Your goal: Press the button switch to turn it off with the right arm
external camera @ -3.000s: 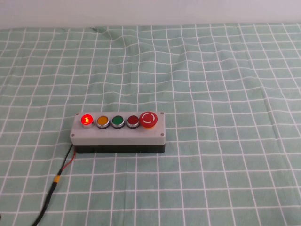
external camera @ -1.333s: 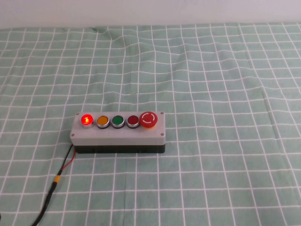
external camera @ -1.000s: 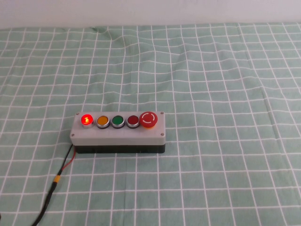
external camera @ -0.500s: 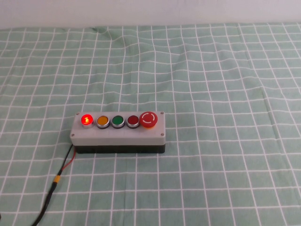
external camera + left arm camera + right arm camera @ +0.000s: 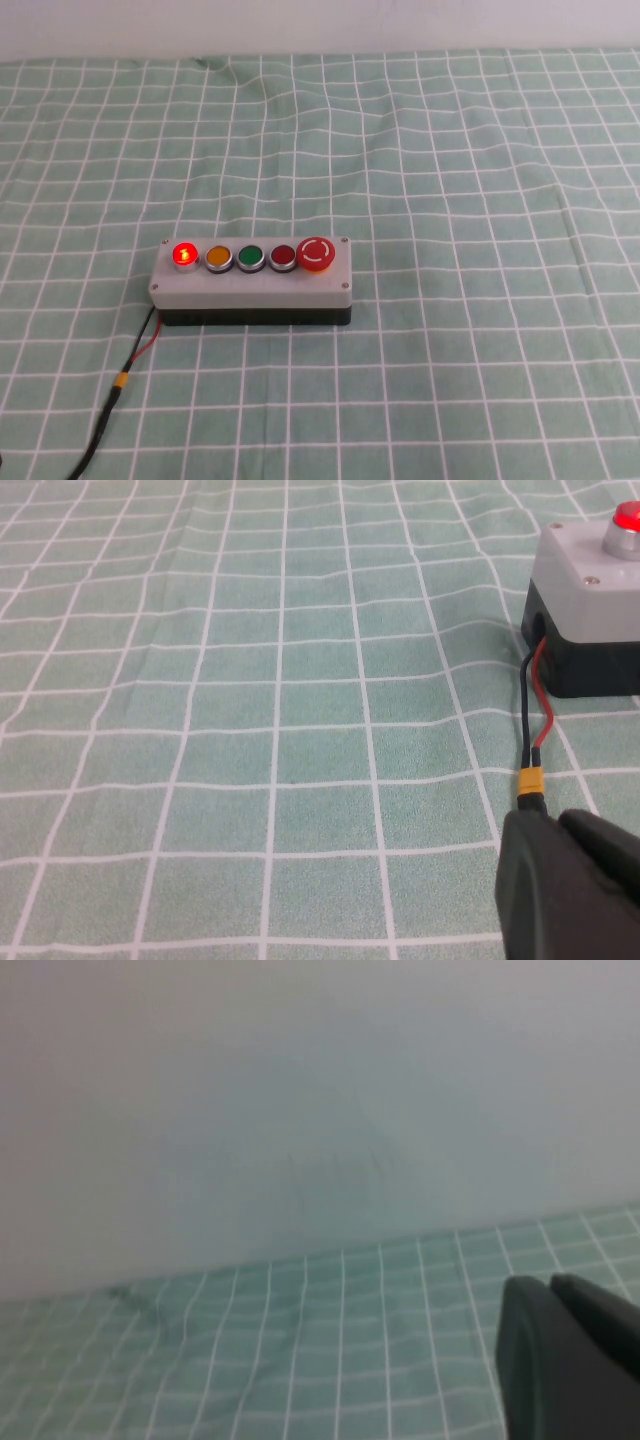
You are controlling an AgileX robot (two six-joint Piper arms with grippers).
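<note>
Grey box (image 5: 250, 281) with black base sits lower left of centre in the high view, on the desk (image 5: 480, 200) under a green cloth with white grid lines. Five buttons in a row on top. The button switch (image 5: 185, 254) is the leftmost one, lit bright red, silver ring round it. Beside it: orange button (image 5: 219, 256), green button (image 5: 250, 256), darker red button (image 5: 282, 256), then the big red mushroom button (image 5: 316, 252) at the right end. A red-and-black cable (image 5: 125, 375) leaves the box's lower left corner toward the frame's bottom edge.

No arm appears in the high view. Left claw (image 5: 570, 885): dark fingers pressed together, low over the cloth near the cable's yellow connector (image 5: 529, 780), with the box corner and the lit switch at upper right of that frame. Right claw (image 5: 565, 1360): fingers pressed together, in the lower right of its frame, facing a pale wall (image 5: 300, 1110) and the cloth's far edge; the button switch is nowhere in its view, well apart from it.
</note>
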